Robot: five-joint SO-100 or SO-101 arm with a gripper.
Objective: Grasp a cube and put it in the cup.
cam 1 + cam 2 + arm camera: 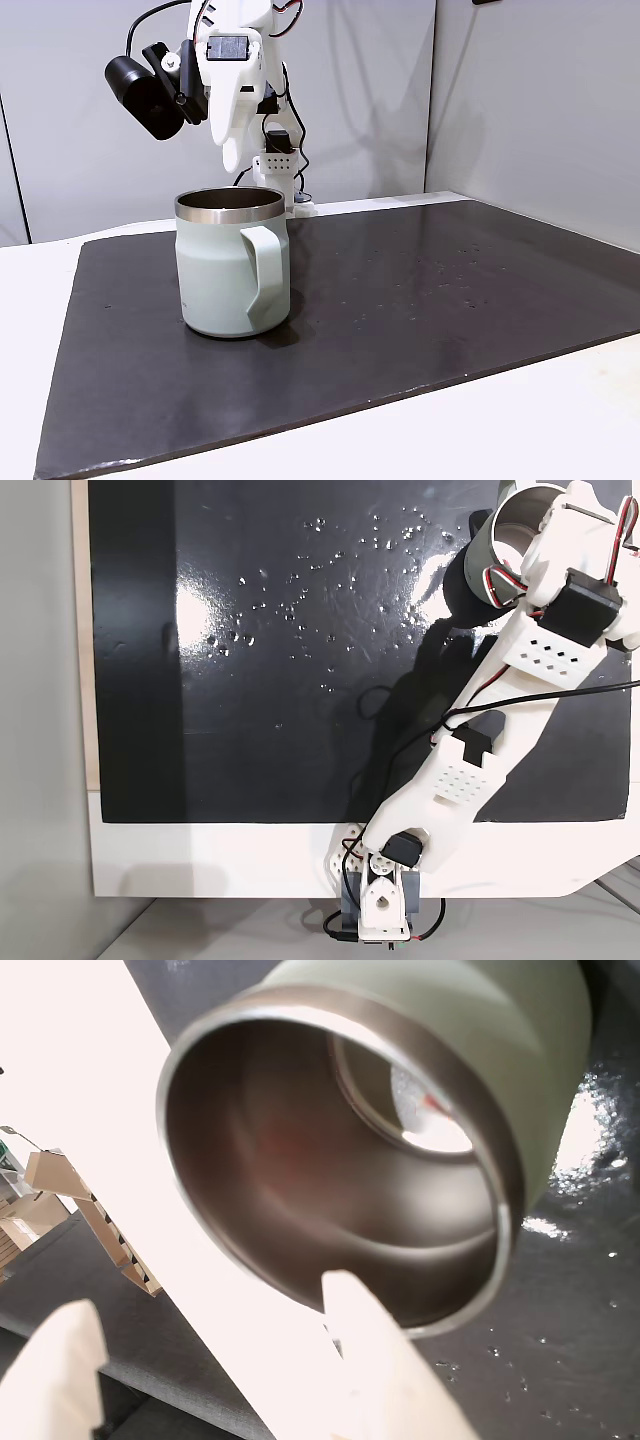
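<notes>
Wrist view: the camera looks steeply down into the cup (340,1160), a pale sage-green mug with a bare steel rim and a steel inside. Two pale fingers of the gripper (215,1350) rise from the lower edge, spread apart with nothing between them; the right one overlaps the near rim. On the bright floor of the cup a small reddish fleck may be the cube (433,1105) — it is too small and glare-washed to be sure. A blown-out white band runs diagonally at left.

A fixed view from the side: the cup (232,265) stands upright on a dark mat (420,300) covering the white counter (560,420), its angular handle turned toward the camera. The white arm (235,70) hangs just above and behind the rim, a black wrist camera beside it. That height suits a drop into the open mouth.

Another fixed view, from above: the arm (480,730) stretches from its base at the bottom edge to the cup (495,550) in the top right corner of the mat, its head covering part of the rim. No cube lies on the mat here, which suggests it is already inside.
</notes>
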